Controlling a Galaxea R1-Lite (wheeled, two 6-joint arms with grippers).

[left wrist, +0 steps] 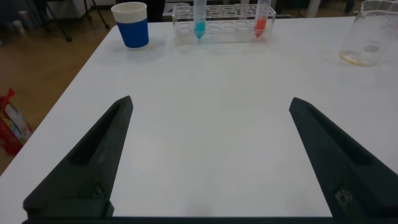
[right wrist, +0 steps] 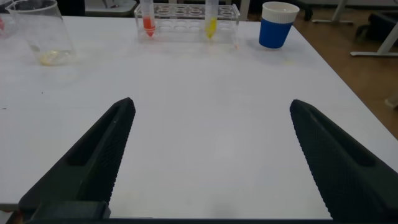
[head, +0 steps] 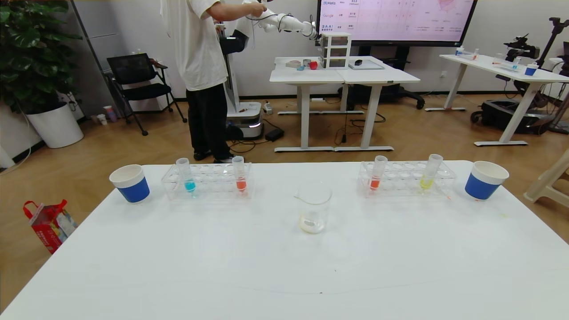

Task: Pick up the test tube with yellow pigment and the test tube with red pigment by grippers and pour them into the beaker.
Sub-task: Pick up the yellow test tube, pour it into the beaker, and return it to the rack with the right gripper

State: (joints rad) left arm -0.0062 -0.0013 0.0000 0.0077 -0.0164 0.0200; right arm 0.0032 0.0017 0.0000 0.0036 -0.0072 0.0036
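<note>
The beaker (head: 314, 212) stands mid-table with a pale residue at its bottom; it also shows as the beaker (left wrist: 372, 38) and the beaker (right wrist: 42, 35). The yellow test tube (head: 430, 172) stands upright in the right clear rack (head: 406, 180), with a red test tube (head: 377, 174) near that rack's other end. Another red tube (head: 239, 174) stands in the left rack (head: 208, 180). My left gripper (left wrist: 211, 102) hangs open over bare table, well short of its rack. My right gripper (right wrist: 211, 104) is open too, facing the yellow tube (right wrist: 211, 18) and red tube (right wrist: 148, 18). Neither arm shows in the head view.
A blue-liquid tube (head: 186, 175) stands in the left rack. Blue-and-white paper cups stand at the far left (head: 130, 183) and far right (head: 484, 179) of the white table (head: 284, 275). A person and other tables are beyond the table's far edge.
</note>
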